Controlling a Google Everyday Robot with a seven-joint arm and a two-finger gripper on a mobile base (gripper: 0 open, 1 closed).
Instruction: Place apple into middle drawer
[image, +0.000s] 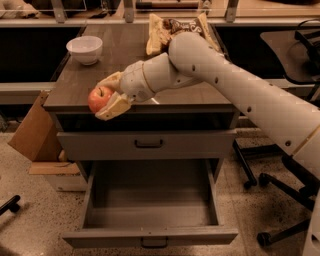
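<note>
My gripper (106, 96) is shut on the red-orange apple (99, 98) and holds it in the air at the front left edge of the cabinet top (125, 60). The cream fingers (114, 107) clamp the apple from above and below. The middle drawer (150, 205), the lowest grey box with a small dark bar handle (154, 243), is pulled wide open below and looks empty. The apple hangs above and to the left of the drawer's opening.
A white bowl (85, 49) stands at the back left of the cabinet top and a snack bag (165, 30) at the back. A shut drawer front (148, 144) with a black handle is above the open one. A cardboard box (37, 137) stands left; chair legs (280, 185) right.
</note>
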